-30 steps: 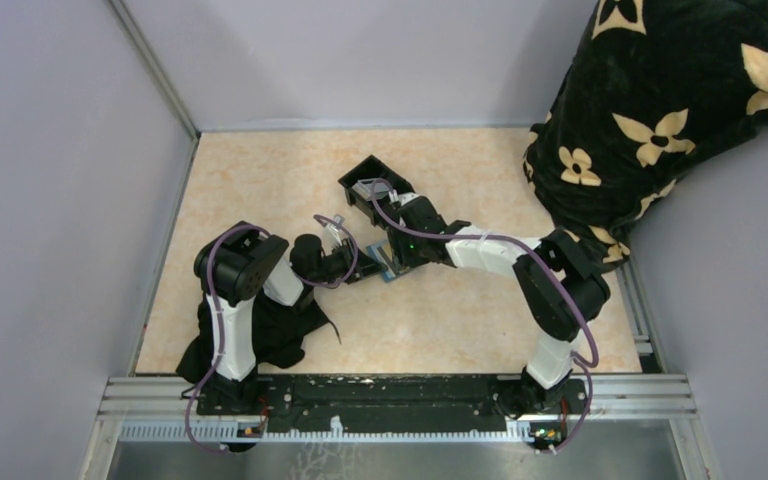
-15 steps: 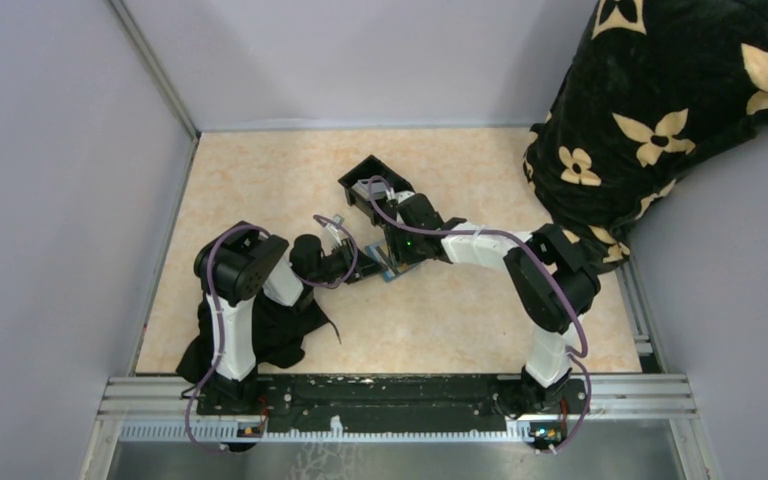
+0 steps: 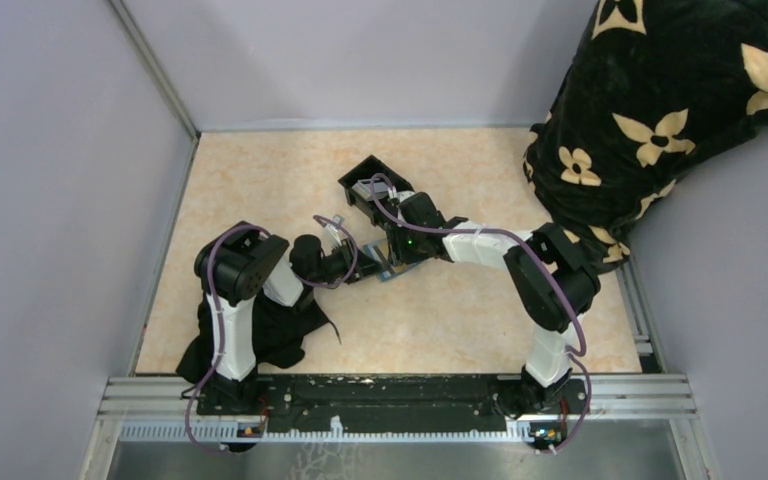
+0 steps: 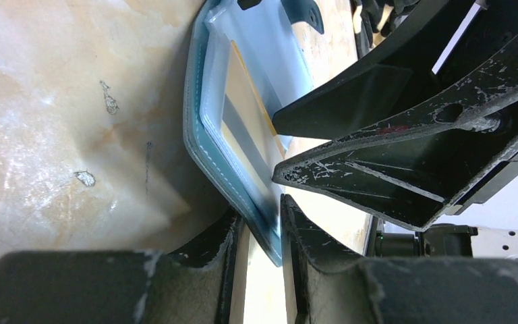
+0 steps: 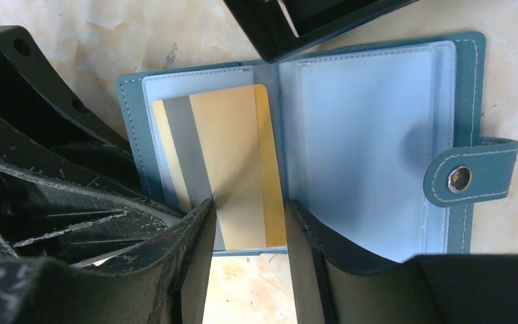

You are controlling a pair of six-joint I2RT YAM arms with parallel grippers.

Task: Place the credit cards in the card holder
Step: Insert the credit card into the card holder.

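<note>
Pale lilac walls (image 3: 60, 150) box in a marbled peach table (image 3: 260, 190); a black cloth (image 3: 285, 335) lies by the left arm; the left gripper (image 4: 263, 223) pinches the open teal card holder (image 5: 378, 135) by its edge; the right gripper (image 5: 246, 209) — jaws partly apart, gripping nothing — straddles the yellow card (image 5: 236, 148) on a clear sleeve; a black tray (image 5: 297, 20) is cropped; from above, arms mostly hide the holder.
</note>
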